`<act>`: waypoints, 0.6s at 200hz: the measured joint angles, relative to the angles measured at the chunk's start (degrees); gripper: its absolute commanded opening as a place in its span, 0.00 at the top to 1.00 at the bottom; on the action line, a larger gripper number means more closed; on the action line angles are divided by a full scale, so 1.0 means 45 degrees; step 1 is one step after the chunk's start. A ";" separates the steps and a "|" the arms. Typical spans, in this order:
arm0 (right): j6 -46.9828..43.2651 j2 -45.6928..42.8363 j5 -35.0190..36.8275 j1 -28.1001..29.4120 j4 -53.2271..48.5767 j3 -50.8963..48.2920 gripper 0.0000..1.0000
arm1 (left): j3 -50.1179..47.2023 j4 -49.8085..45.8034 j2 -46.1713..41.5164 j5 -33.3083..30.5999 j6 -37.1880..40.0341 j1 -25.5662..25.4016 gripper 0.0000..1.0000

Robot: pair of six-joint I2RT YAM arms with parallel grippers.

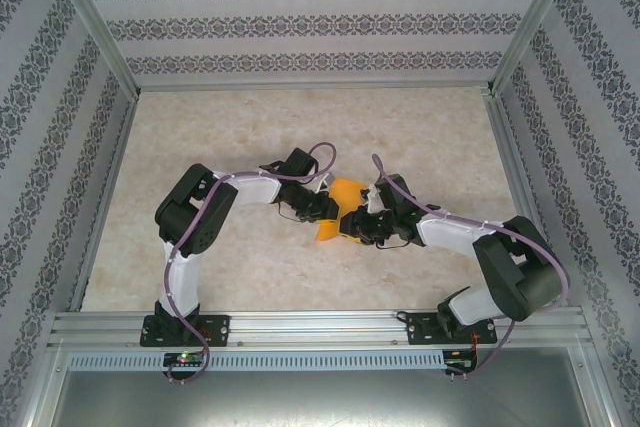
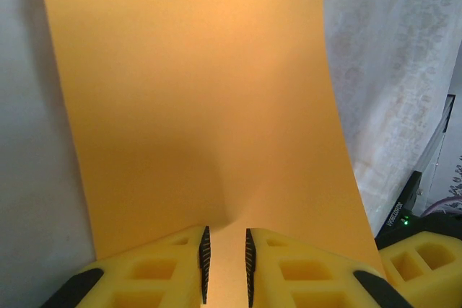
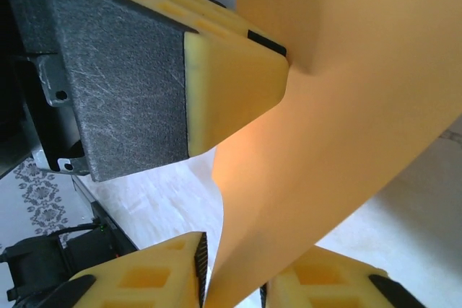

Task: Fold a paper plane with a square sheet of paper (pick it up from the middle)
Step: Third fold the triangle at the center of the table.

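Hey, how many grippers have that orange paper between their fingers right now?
1. The left gripper has its fingers parted over the square sheet of paper; the right gripper has an edge between its fingers, how tightly is unclear.

Left arm [image 1: 185,272], right arm [image 1: 520,267]: white links, bulky black joint housings, black base plates [image 1: 185,329]. Purple cable [image 1: 245,178] ran along each arm, looped near wrist. Left gripper [image 2: 225,239], right gripper [image 3: 232,272]: yellow fingers [image 2: 159,272] with rectangular recesses, black ribbed pads [image 2: 205,261], black corner patches.
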 measured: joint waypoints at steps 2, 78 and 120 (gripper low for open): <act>0.0000 0.0005 -0.0010 -0.0010 0.0000 0.0000 0.78 | 0.0000 0.0000 0.0000 0.0000 0.0005 0.0000 0.76; 0.0141 0.0656 -0.0189 -0.0257 0.0204 0.0253 0.86 | 0.0219 -0.0238 -0.0005 0.0083 0.0097 0.0000 0.71; 0.0185 0.0957 -0.0194 -0.0413 0.0204 0.0491 0.90 | 0.0559 -0.0515 -0.0005 0.0233 0.0321 0.0000 0.68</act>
